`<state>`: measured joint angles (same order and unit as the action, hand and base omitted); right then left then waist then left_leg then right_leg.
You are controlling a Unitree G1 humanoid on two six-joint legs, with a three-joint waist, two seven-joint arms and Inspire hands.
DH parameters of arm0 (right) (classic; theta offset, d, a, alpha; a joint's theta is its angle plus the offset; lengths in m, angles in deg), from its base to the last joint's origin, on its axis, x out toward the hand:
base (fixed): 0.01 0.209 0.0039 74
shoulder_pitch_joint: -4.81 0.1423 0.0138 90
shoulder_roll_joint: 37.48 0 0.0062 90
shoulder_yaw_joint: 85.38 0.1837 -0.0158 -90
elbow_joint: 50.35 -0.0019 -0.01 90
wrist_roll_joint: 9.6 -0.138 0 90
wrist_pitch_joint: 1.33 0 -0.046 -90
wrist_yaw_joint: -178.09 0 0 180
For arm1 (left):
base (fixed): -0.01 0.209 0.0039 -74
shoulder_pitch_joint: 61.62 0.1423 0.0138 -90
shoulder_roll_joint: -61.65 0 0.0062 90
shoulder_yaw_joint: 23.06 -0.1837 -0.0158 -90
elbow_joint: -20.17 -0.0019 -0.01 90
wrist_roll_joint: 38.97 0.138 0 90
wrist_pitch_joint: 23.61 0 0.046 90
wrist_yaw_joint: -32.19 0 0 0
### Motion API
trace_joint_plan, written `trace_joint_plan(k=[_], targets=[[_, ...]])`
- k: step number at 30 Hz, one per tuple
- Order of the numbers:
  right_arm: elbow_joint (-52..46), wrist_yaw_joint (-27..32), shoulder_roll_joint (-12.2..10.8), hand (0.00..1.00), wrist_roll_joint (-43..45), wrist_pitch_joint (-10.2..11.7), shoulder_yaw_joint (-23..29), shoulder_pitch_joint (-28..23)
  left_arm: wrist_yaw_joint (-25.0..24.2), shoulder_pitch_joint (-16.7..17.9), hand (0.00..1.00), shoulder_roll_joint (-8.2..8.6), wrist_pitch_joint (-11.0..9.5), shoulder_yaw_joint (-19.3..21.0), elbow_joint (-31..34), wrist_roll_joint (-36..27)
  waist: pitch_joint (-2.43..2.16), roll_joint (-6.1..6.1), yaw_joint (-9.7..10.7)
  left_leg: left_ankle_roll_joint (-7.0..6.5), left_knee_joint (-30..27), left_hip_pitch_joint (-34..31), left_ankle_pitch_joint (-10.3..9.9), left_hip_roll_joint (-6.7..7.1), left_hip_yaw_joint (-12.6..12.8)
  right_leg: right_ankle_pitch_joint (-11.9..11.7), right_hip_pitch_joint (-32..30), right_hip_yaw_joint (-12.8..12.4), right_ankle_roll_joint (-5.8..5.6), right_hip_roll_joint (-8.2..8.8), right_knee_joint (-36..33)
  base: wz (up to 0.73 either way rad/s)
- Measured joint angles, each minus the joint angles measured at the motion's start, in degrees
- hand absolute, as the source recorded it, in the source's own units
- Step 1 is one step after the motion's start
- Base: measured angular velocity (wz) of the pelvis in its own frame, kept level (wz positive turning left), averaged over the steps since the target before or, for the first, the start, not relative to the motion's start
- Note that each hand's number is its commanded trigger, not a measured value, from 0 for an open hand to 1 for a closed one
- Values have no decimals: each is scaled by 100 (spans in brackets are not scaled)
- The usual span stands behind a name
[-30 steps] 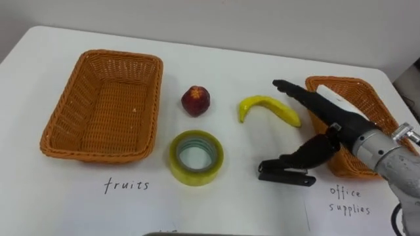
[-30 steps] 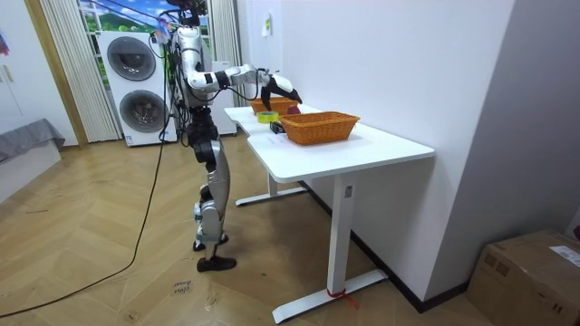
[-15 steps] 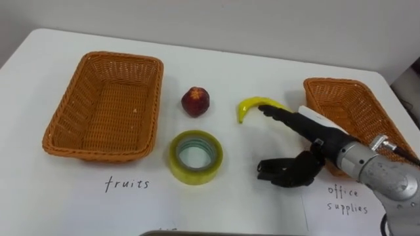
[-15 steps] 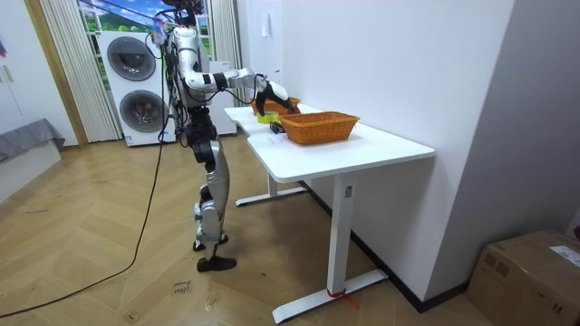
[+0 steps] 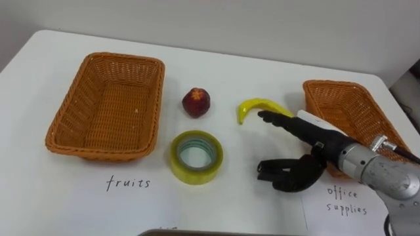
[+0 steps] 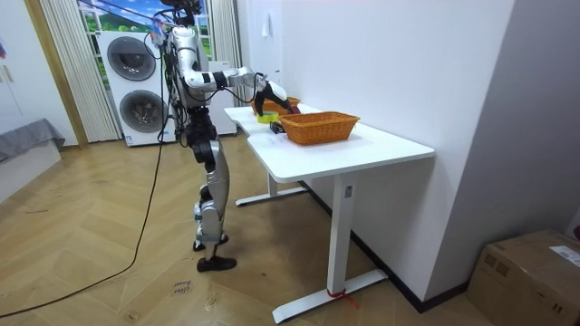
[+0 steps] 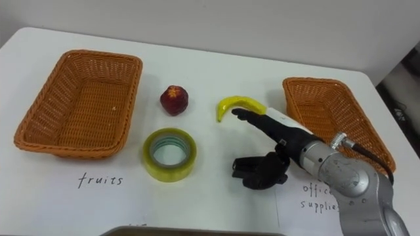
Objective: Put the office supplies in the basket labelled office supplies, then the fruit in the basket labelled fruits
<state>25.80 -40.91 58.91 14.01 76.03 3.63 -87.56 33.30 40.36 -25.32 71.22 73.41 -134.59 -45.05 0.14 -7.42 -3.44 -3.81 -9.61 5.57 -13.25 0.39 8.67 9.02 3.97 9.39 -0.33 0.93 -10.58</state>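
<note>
A black stapler (image 5: 268, 170) lies on the white table (image 5: 262, 210) in front of the office supplies basket (image 5: 367, 108). My right hand (image 5: 315, 134) hangs low over it, fingers straight and pointing at the banana (image 5: 252, 106), their tips near its middle. The thumb (image 5: 298, 176) curves around the stapler's right end; its left end sticks out. A red apple (image 5: 196, 101) and a roll of yellow tape (image 5: 196, 156) lie mid-table. The fruits basket (image 5: 65, 124) at the left holds nothing.
Handwritten labels mark the table in front of each basket. In the room view the robot stands at the table's far end with its right arm (image 6: 237, 76) stretched over the top. A washer and dryer stack (image 6: 136, 77) stands behind it.
My right hand has come down and to the left from beside the office supplies basket onto the stapler. Its thumb now covers the stapler's right end.
</note>
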Motion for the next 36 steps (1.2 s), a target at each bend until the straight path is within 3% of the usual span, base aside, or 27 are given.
trace_joint_plan(k=[11, 22, 36], targets=[[24, -195, -1, 0, 296, -126, -77, -99, 99, -45, 0, 7, 32, -6, 1, -3, -6, 119, -27, 0, 14, -4, 0, -1, -1, 0, -16, 8, 0, -2, 2, 0], [184, -326, -2, 0, 523, -139, -90, -146, 129, -125, 0, 8, 35, 2, 2, -80, -16, 109, -28, 0, 11, -2, 0, 0, -1, 0, -15, 12, 0, -2, 2, 0], [444, -592, -3, 0, 829, -364, -122, -154, 373, -128, 0, 62, 35, 0, 0, -124, -15, 108, -63, 1, 11, 3, 1, 0, 2, 0, -14, 13, 0, -2, 1, 0]])
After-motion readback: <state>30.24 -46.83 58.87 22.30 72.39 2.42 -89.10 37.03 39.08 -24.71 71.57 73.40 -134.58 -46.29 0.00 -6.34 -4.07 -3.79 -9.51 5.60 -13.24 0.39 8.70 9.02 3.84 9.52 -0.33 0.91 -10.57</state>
